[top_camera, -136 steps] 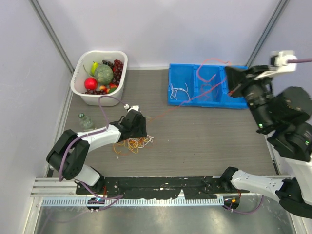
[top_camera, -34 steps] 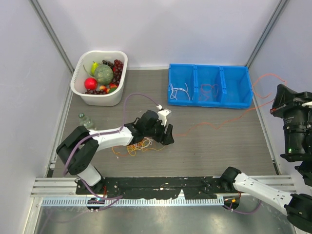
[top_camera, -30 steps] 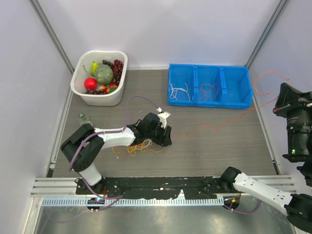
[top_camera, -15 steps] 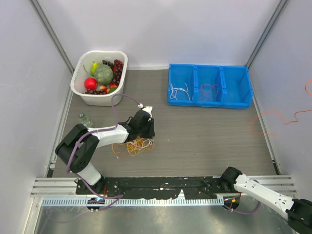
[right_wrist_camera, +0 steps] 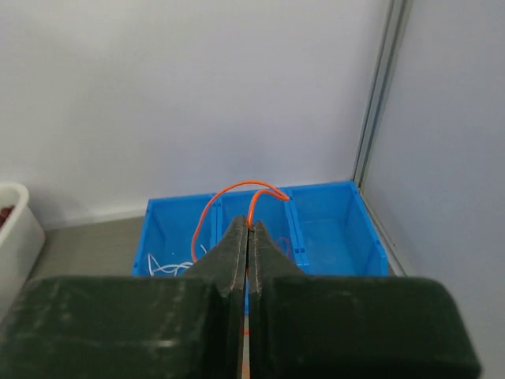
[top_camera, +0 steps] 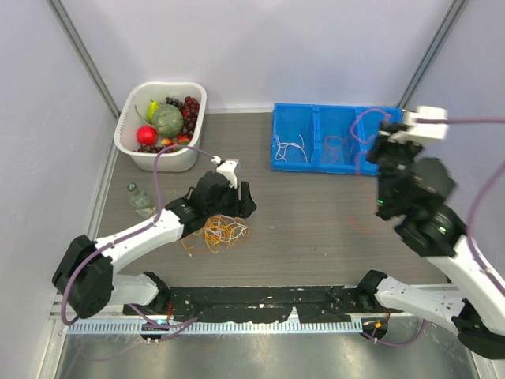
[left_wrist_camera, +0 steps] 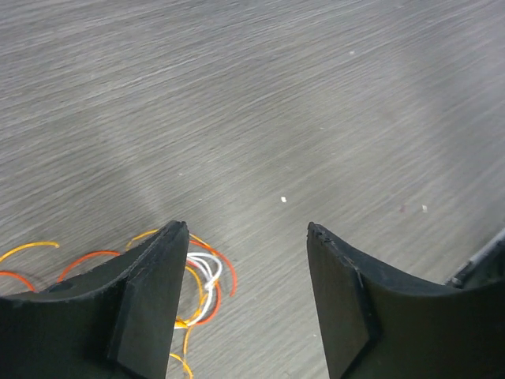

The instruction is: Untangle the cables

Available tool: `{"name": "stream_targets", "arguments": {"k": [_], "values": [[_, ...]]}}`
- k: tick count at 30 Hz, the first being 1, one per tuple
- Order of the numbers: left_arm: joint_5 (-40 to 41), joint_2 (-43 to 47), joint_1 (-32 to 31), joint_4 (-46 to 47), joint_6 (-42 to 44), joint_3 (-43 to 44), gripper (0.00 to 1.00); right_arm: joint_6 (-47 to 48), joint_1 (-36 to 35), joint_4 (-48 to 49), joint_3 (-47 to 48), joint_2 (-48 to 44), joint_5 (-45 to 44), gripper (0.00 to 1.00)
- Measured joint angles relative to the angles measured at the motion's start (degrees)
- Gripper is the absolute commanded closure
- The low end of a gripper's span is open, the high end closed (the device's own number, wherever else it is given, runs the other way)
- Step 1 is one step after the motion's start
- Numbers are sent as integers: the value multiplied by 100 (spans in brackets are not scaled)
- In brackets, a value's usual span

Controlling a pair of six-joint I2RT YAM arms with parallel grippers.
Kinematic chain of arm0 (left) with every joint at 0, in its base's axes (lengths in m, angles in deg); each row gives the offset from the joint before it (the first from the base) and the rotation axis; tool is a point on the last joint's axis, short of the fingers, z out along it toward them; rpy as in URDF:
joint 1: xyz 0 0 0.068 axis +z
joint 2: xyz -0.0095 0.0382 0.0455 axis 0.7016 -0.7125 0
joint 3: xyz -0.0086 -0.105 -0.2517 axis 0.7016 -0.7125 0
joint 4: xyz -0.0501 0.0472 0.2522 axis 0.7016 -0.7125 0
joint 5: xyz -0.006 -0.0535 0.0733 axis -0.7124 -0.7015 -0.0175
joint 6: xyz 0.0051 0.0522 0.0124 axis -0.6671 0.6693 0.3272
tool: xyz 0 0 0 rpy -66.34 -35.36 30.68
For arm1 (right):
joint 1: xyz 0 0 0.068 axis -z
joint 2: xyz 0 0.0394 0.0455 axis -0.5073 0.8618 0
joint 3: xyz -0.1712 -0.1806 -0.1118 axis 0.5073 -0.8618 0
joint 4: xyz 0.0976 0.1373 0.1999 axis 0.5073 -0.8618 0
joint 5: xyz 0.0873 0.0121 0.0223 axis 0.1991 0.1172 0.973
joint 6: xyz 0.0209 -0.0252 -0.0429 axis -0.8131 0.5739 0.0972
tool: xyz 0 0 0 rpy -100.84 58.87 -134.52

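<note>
When you look down from above, the tangle of cables [top_camera: 223, 232] lies on the table [top_camera: 316, 237] at about 8 o'clock from the middle. The left gripper [top_camera: 225, 212] hangs right over it. The right gripper [top_camera: 375, 156] is up at 2 o'clock, near the blue bin [top_camera: 293, 166]. One thin orange strand [top_camera: 363, 130] loops off it, and a faint tail hangs toward 6 o'clock.

From the left wrist, the two fingers stand wide apart with nothing between them. A few orange, red and white loops [left_wrist_camera: 207, 272] peek out at 7 o'clock, beside the left finger.

From the right wrist, the fingers are pressed tight together on the orange strand, which arches up at 12 o'clock in front of the blue bin. White strands [right_wrist_camera: 170, 264] lie in the bin's left box.

I think the strand could slip out, because it is so thin. Its loose tail might also catch on the bin's rim or flop outside when let go. The left gripper could grab many loops at once and drag the whole tangle along.
</note>
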Motion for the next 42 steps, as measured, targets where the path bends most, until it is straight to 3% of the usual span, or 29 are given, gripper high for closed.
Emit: {"name": "stream_targets", "arguments": {"k": [7, 13, 19, 26, 42], "values": [[-382, 638, 0, -229, 57, 33, 20, 203, 496, 470, 39, 1593, 308, 99], [-498, 1023, 0, -603, 264, 208, 19, -232, 1703, 365, 1117, 2450, 1056, 99], [-555, 1349, 2, -914, 413, 219, 15, -575, 2433, 387, 2498, 3126, 1683, 99], [-614, 1751, 2, -1001, 450, 214, 13, -549, 2758, 424, 3967, 4232, 2114, 99], [-748, 1757, 0, -1025, 448, 214, 12, -719, 3117, 186, 5431, 5287, 2741, 99]]}}
